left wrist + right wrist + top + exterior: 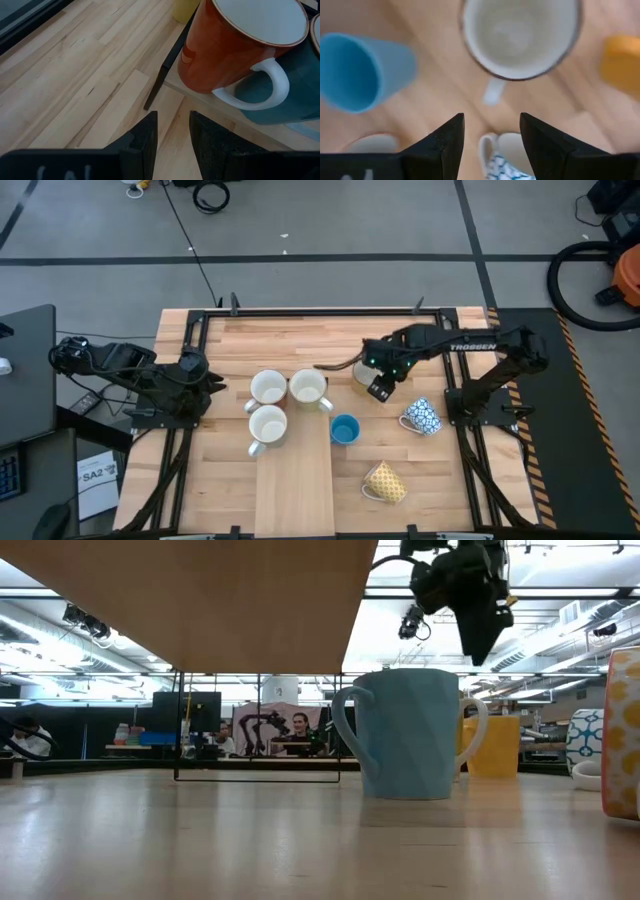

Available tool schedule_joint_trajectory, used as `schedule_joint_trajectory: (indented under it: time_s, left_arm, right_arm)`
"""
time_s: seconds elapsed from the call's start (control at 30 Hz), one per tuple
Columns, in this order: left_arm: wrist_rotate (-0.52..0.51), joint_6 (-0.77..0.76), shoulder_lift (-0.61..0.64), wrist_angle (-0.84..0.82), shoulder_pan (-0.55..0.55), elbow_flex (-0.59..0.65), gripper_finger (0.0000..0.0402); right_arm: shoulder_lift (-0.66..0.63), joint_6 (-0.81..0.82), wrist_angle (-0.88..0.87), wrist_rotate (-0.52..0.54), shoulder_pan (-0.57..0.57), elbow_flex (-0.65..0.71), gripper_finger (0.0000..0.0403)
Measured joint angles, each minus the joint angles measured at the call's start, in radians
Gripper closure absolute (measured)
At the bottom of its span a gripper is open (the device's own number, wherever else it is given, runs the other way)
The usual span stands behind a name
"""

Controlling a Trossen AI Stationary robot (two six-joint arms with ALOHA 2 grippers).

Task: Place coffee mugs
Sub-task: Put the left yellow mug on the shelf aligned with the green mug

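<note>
Three mugs with white insides (268, 388) (308, 388) (267, 425) stand upright mid-table, with a bright blue mug (344, 429) to their right. A blue-and-white patterned mug (423, 417) and a yellow patterned mug (385, 482) sit toward the near right. My right gripper (380, 388) hangs open and high, pointing down; a cream dark-rimmed mug (520, 35) stands below it, just ahead of the fingers. My left gripper (212, 385) waits at the left edge, open a little, with nothing between its fingers (145, 135). Its wrist view shows an orange mug (235, 45) beside a dark mug (295, 95).
A paler wooden strip (295, 480) runs from mid-table to the near edge. Black frame rails (185, 340) border the tabletop. An orange-yellow mug (495, 745) stands behind the blue one (410, 735) in the low view. People sit at desks in the room beyond.
</note>
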State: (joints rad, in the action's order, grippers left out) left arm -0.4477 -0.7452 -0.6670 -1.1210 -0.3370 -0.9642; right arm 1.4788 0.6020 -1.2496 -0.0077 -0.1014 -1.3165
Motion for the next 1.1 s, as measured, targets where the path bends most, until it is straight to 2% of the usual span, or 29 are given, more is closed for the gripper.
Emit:
schedule_joint_trajectory:
  time_s: [0.1,0.33,0.5,0.83,1.1]
  left_arm:
    - [0.0,0.0,0.0,0.0,0.0,0.0,0.0283]
    - [0.0,0.0,0.0,0.0,0.0,0.0,0.0283]
    - [0.0,0.0,0.0,0.0,0.0,0.0,0.0283]
    - [0.0,0.0,0.0,0.0,0.0,0.0,0.0283]
    - [0.0,0.0,0.0,0.0,0.0,0.0,0.0283]
  right_arm:
    - [0.0,0.008,0.013,0.07,0.032,0.012,0.0206]
    - [0.0,0.021,0.105,0.071,0.042,0.088,0.0205]
    - [0.0,0.055,0.117,0.124,0.042,0.125,0.0206]
    - [0.0,0.058,0.255,0.13,0.042,0.213,0.0206]
    - [0.0,0.087,0.301,0.144,0.041,0.264,0.0206]
